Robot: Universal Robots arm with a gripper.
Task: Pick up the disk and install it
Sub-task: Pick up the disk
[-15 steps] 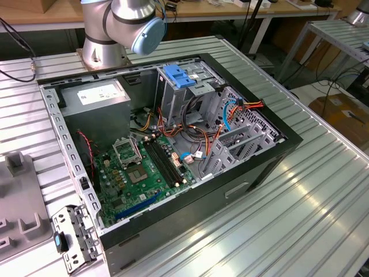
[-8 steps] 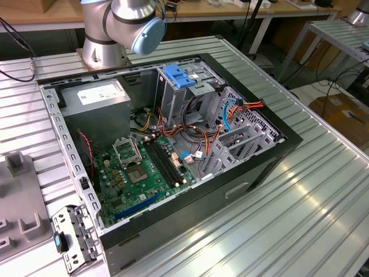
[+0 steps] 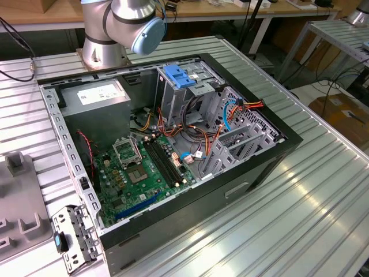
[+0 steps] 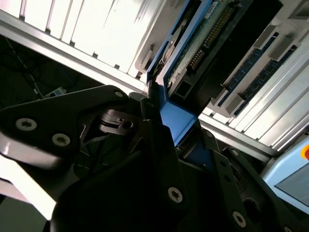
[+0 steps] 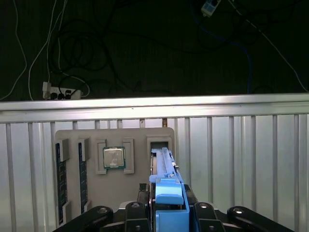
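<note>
- Ribbed aluminium table top carries a grey tray. Past the table edge behind the tray lies a dark floor with loose cables and a white power strip.
- At one end of the tray's row of holders, the disk stands on its edge. Its far end is at the tray's open slot and its blue side rail faces the camera in the first wrist view.
- I cannot tell whether the disk rests in that slot or is just clear of it.
- In the second wrist view the disk's green circuit board and connector pins show inside the blue rail.
- The gripper is pinching the disk. One black finger presses on each flat side of the near end, with the blue rail between them.
- The next holder in the tray has a square processor chip lying flat in its pocket.
- Beyond the chip, at the tray's end away from the disk, memory sticks stand in narrow slots.
- In the exterior view the tray sits at the table's edge, and a small metal bracket lies just beside it.
- An open computer case lies to the exterior view's right of the tray, with a green motherboard inside.
- At the case's far end are a grey box with a white sticker and a tall cage with a blue handle.
- The arm's base stands behind the case.
</note>
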